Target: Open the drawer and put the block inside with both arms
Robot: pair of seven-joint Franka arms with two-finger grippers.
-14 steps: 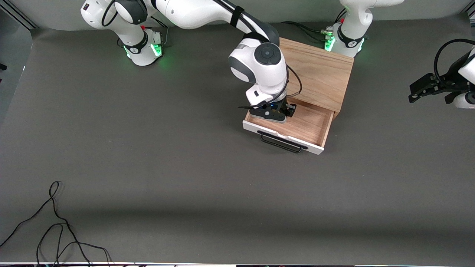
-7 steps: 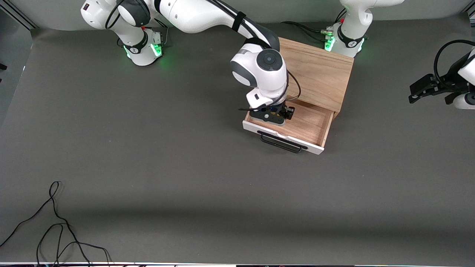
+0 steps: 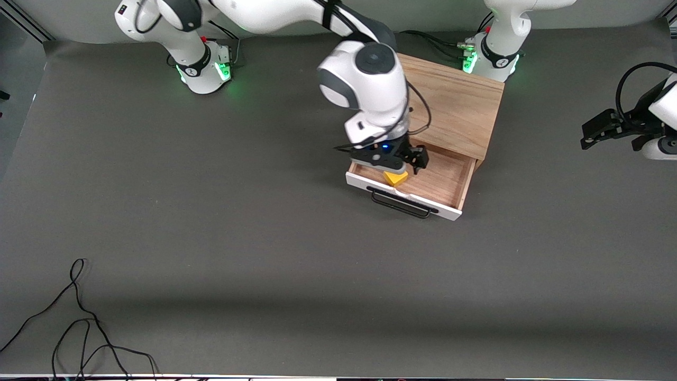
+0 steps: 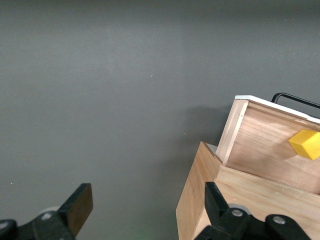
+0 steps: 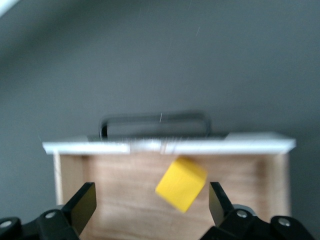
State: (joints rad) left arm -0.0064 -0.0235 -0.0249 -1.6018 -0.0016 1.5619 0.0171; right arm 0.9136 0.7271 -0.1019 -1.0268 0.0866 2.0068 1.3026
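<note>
Right hand (image 3: 394, 166) has just spread wide and lifted over the open drawer (image 3: 449, 182), leaving the block (image 3: 395, 178) inside near its front panel; left hand (image 3: 603, 128) waits wide apart, placement looks done.

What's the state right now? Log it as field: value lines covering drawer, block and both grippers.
drawer: pulled open, light wood floor showing, black bar handle facing the front camera
block: yellow cube in the drawer, near its white front panel, free of the fingers
right gripper: open, over the drawer, just above the block
left gripper: open, empty, waiting off the left arm's end of the wooden box
</note>
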